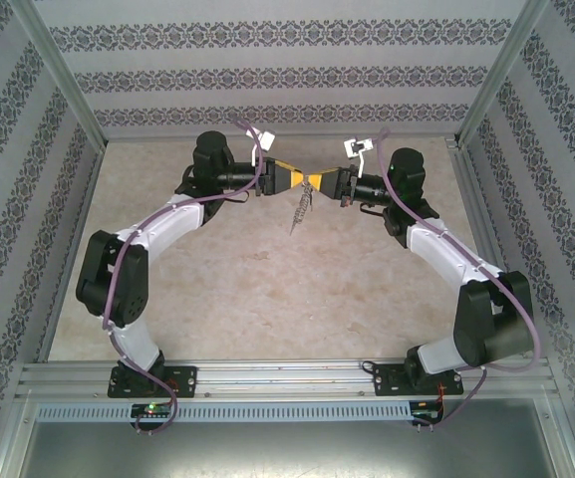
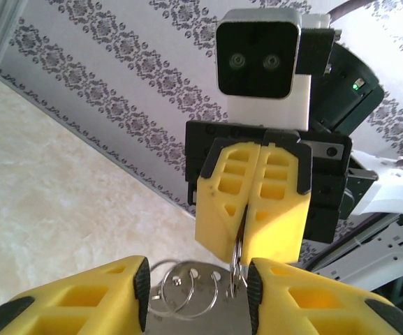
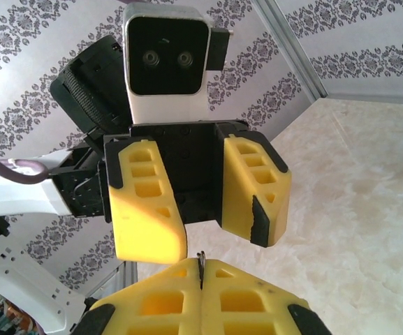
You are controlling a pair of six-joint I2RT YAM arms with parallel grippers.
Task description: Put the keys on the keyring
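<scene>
High over the table my two grippers meet tip to tip. My left gripper (image 1: 304, 182) (image 2: 198, 283) has its jaws partly apart. A flat silvery metal plate (image 2: 201, 322) spans from pad to pad between them. Thin silver wire rings of the keyring (image 2: 186, 289) lie on that plate. My right gripper (image 1: 320, 185) (image 3: 201, 271) is shut on one ring of the keyring (image 2: 237, 252), and a thin dark metal edge (image 3: 201, 259) pokes out between its tips. A silvery chain-like strand (image 1: 299, 211) hangs below the meeting point. The keys are hidden or too small to tell apart.
The beige marbled tabletop (image 1: 267, 289) lies well below both grippers. Patterned walls (image 1: 267, 80) and metal frame posts (image 1: 63, 80) close it in on three sides. A rail (image 1: 287, 378) carrying the arm bases runs along the near edge.
</scene>
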